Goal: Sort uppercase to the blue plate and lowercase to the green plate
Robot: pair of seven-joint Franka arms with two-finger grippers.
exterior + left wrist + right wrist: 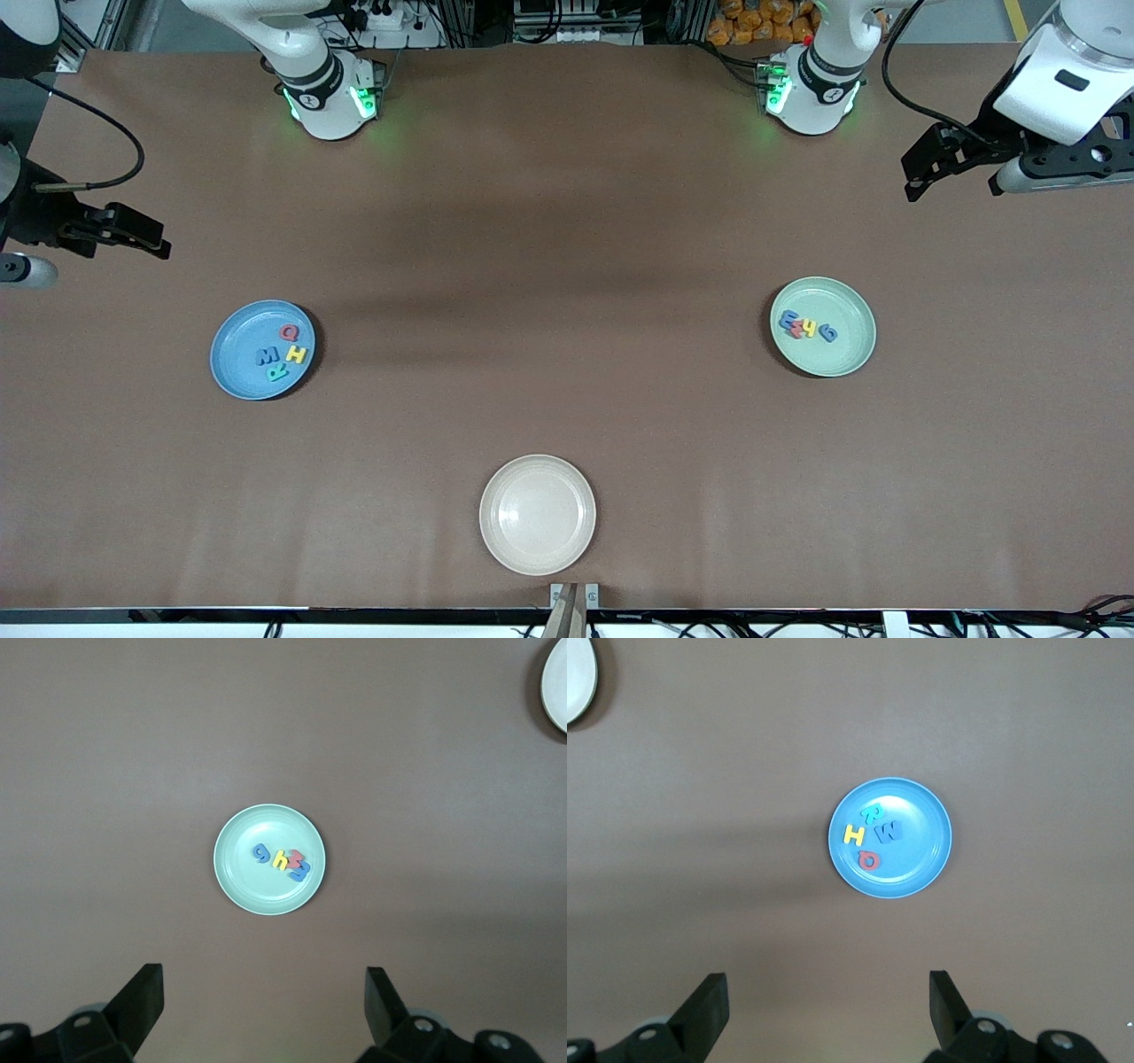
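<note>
Front view shows sorting apparently done: uppercase (285, 353) on blue plate (232, 359) at middle left, lowercase (804, 327) on green plate (846, 341) at middle right, left gripper (921, 174) upper right and right gripper (142, 237) at left edge both raised, jaws apart, empty, needing nothing more than waiting.

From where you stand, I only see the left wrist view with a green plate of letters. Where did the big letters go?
Observer: The uppercase letters all lie in the blue plate, toward the right arm's end.
Child: Is any plate bare?
Observer: Yes, the beige plate, nearest the front camera.
Child: Is the other claw holding something?
Observer: No. The right claw is open over the table, like the left claw.
</note>
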